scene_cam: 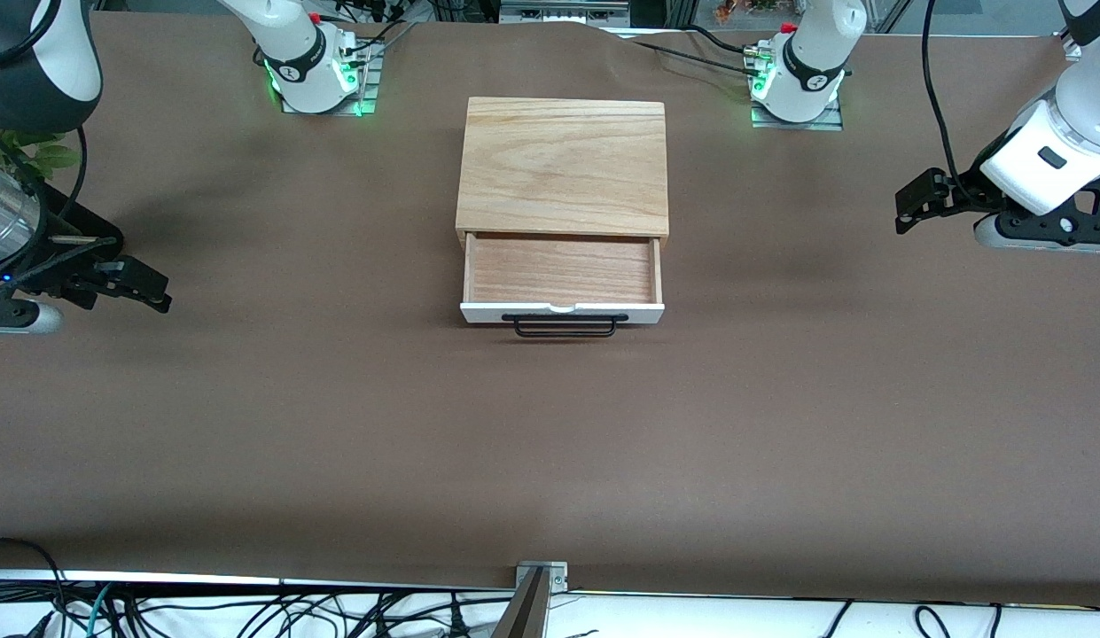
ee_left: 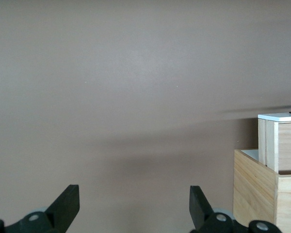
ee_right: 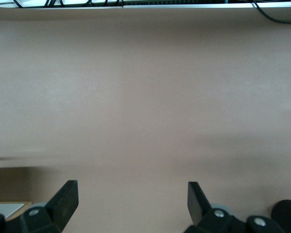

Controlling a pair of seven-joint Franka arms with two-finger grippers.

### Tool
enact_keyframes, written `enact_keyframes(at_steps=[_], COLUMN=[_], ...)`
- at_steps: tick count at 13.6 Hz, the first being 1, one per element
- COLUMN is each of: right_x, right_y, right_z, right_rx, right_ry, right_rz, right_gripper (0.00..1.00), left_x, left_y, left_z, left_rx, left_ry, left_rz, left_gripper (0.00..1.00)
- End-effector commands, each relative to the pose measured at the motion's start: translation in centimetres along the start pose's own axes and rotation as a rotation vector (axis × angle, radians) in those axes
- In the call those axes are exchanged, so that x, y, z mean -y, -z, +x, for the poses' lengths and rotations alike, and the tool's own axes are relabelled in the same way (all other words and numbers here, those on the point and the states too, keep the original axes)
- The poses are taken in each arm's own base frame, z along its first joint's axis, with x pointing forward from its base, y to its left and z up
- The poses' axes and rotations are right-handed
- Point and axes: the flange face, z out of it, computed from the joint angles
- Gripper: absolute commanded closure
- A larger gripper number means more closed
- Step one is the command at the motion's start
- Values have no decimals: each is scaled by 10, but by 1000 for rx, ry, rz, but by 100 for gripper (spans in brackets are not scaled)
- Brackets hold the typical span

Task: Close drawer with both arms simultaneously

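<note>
The drawer (scene_cam: 563, 270) stands pulled out of the oak-grain box (scene_cam: 563, 164) in the middle of the table. Its white front panel (scene_cam: 563, 312) and black wire handle (scene_cam: 565, 328) face the front camera. The tray is empty. My left gripper (scene_cam: 910, 208) is open and empty above the table toward the left arm's end, well apart from the drawer. My right gripper (scene_cam: 155, 295) is open and empty toward the right arm's end, also well apart. The left wrist view shows its open gripper (ee_left: 134, 199), the drawer's side (ee_left: 281, 145) and the box (ee_left: 254, 189). The right wrist view shows its open gripper (ee_right: 132, 196) over bare table.
A brown cover (scene_cam: 550, 443) spreads over the whole table. The two arm bases (scene_cam: 315, 66) (scene_cam: 802, 75) stand farther from the front camera than the box. Cables (scene_cam: 248, 611) and a metal bracket (scene_cam: 541, 580) lie along the nearest table edge. Green leaves (scene_cam: 35, 152) show beside the right arm.
</note>
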Motion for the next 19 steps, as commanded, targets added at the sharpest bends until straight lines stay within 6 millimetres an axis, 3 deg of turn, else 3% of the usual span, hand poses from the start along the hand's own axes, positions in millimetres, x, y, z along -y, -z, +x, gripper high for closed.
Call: enact_keyframes(at_steps=[1,9,13,15,19], right_x=[1,8,57,82,148], right_y=[3,1,-25,-50,-101], right_z=[0,0,10,18,21], right_rx=[-9,-6,-24,-28,-26], right_ry=[-7,-13,45,44,95], right_rz=[-4,0,41,130,184], right_gripper=[0,0,0,0,0], left_x=[3,2,2,-1,-27], left_y=[6,6,6,5,-19], left_z=[3,3,3,3,14], left_rx=[-1,-1,-1,0,46], left_ry=[-16,-16,-16,-24,-61], left_rz=[18,18,18,18,-29], left_gripper=[0,0,0,0,0])
